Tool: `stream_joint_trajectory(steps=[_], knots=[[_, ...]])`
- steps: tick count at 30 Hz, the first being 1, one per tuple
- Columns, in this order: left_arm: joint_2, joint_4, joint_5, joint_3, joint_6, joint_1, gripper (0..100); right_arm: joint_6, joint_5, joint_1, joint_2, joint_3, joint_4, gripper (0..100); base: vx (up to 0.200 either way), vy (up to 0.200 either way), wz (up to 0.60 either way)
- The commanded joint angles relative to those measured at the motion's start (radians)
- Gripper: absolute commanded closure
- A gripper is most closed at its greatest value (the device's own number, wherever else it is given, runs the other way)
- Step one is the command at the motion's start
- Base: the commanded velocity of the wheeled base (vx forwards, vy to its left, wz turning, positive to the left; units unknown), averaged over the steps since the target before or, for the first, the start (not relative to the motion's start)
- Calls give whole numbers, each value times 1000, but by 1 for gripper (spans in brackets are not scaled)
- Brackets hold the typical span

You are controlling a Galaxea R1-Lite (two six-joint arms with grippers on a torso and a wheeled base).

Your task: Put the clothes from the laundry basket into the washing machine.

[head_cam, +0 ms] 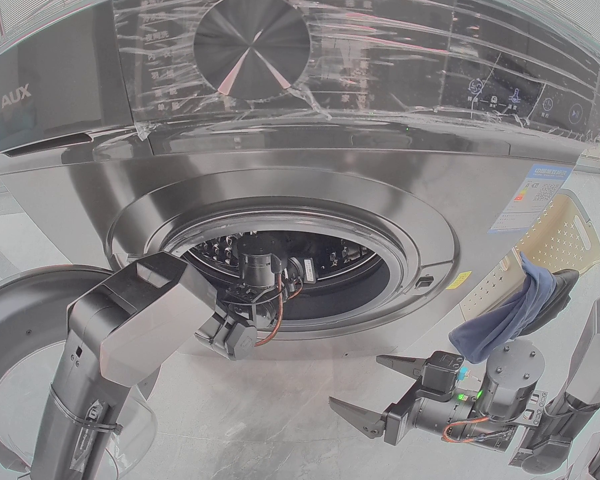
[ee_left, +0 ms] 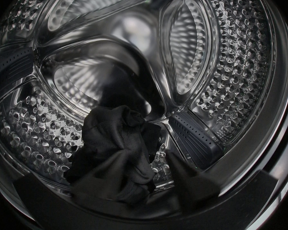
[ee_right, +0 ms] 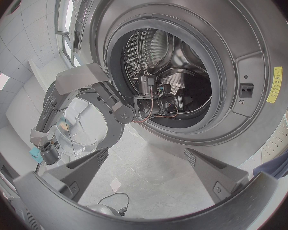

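The washing machine (head_cam: 447, 188) stands with its round opening (head_cam: 293, 268) uncovered. My left arm (head_cam: 247, 301) reaches into the drum (ee_left: 240, 64). A black garment (ee_left: 118, 150) lies crumpled on the drum floor. My left gripper (ee_left: 144, 170) is open just in front of it, its dark fingers (ee_left: 195, 179) spread to either side. My right gripper (head_cam: 363, 385) hangs open and empty above the floor, below and right of the opening; its fingers (ee_right: 211, 173) point at the machine. The cream laundry basket (head_cam: 567, 235) stands at the right with a blue cloth (head_cam: 507, 321) draped over its rim.
The machine's glass door (head_cam: 20, 341) is swung open at the left, beside my left arm. A dark cloth (head_cam: 560, 288) lies behind the blue one on the basket. Grey tiled floor (head_cam: 267, 408) spreads in front of the machine. A cable (ee_right: 118, 198) lies on the floor.
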Motion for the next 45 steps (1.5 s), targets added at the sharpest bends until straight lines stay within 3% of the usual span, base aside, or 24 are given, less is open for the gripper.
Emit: stream_joint_trajectory(steps=[1,11,12,21,27,31,36,41,45], knots=[[-94,-27,3,123,0,-25,100,0,0,1,0,3,0,0,0,0,0],[-265,-226,-13,503,5,-77,100,0,0,1,0,14,0,0,0,0,0],[-275,-245,-13,520,3,-78,0,0,0,1,-1,14,0,0,0,0,0],[-326,-367,3,675,9,-126,0,0,0,1,-10,29,0,0,0,0,0],[-343,-509,-8,896,23,-199,0,2,2,-2,-35,72,0,0,0,0,0],[-380,-510,1,964,22,-227,0,0,0,-4,-69,87,0,0,0,0,0],[-575,-509,6,1163,19,-290,0,-1,-2,-33,-170,141,0,0,0,0,0],[-656,-509,20,1283,25,-301,0,-1,-5,-76,-231,190,0,0,0,0,0],[-745,-509,44,1359,26,-287,0,11,-63,-122,-300,193,6,0,0,0,0]])
